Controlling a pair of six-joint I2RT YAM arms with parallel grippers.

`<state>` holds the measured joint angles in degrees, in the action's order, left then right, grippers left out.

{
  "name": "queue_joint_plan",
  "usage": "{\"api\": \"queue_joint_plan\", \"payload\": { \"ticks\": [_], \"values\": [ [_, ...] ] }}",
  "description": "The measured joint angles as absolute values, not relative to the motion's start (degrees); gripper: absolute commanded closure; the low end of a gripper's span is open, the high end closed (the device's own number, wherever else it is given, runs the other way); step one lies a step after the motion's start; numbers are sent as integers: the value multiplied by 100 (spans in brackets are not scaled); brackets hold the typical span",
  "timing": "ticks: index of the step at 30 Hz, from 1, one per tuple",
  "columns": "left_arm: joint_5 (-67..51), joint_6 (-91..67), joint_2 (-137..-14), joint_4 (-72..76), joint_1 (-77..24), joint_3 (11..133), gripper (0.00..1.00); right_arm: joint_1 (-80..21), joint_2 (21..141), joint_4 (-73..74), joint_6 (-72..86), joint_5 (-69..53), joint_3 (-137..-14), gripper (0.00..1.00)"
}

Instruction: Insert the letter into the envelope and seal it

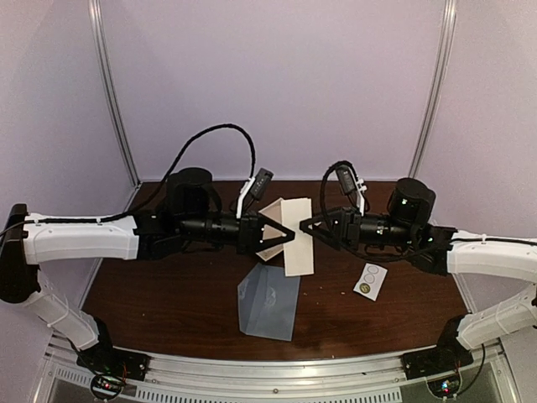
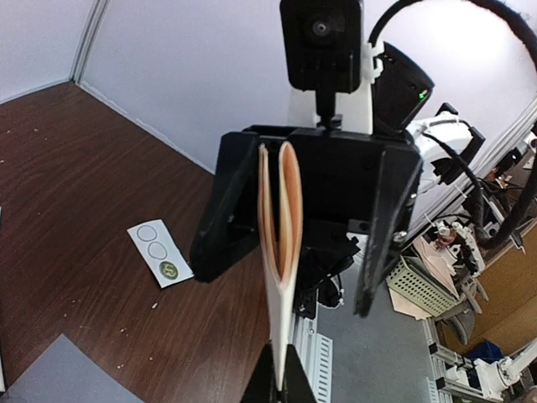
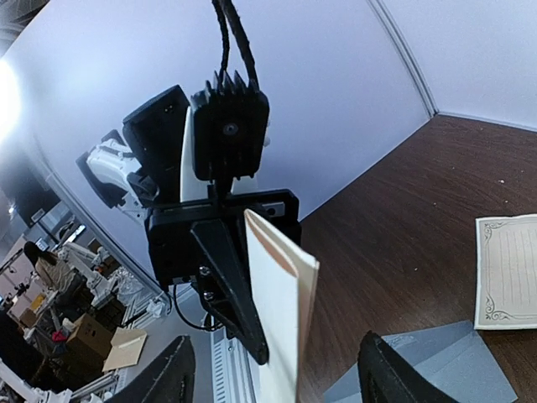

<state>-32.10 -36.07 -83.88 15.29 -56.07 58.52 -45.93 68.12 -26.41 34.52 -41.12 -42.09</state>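
Plainly, the left gripper (image 1: pixel 291 236) was closed on one edge of the folded cream paper letter (image 1: pixel 299 252), holding it upright in the air above the dark brown wooden table (image 1: pixel 168 294). In the left wrist view the letter showed edge-on: its two leaves were pinched together at the fingertips and spread slightly apart at the far end.

The right gripper (image 3: pixel 277 353) faced the left one from the opposite side, its jaws spread wide and holding nothing. The far edge of the letter stood in the gap between its fingers, nearer one finger than the other. Whether paper and finger touched could not be told.

The flat grey-blue paper envelope (image 1: pixel 268 304) lay on the table, on the near side of both grippers and towards the arm bases. Neither gripper touched it. A cream sheet with a printed ornamental border (image 3: pixel 508 269) lay flat on the wood just beyond the envelope's far edge. A small white sticker strip with circles (image 1: pixel 370 281) lay to the right of the envelope, apart from it and under the right arm's wrist.
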Motion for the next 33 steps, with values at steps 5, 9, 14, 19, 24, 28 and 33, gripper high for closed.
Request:
{"api": "queue_joint_plan", "payload": {
  "ticks": [5,9,14,19,24,28,33],
  "values": [
    [-2965,-3269,-8326,395,-5122,5852,100,-4593,6613,-1756,3299,-3162,-4309,16],
    [-2936,-2899,-8440,-738,-4635,5852,100,-4593,6683,-1116,3343,-2499,-4379,14],
    [-3039,-2630,-8733,-1675,-4392,5730,100,-4598,6987,-650,3568,-2119,-4346,14],
    [-3358,-2536,-8962,-2053,-4233,5502,100,-4654,7380,-414,3798,-2025,-4322,18],
    [-3603,-2508,-9238,-2106,-4150,5468,100,-4722,7669,-263,3948,-1984,-4322,19],
    [-3771,-2515,-9389,-2047,-4143,5450,100,-4779,7815,-233,4051,-1953,-4322,20],
    [-3894,-2661,-9467,-1732,-4141,5358,100,-4886,8034,-233,4167,-1938,-4322,22]
  ]
}}
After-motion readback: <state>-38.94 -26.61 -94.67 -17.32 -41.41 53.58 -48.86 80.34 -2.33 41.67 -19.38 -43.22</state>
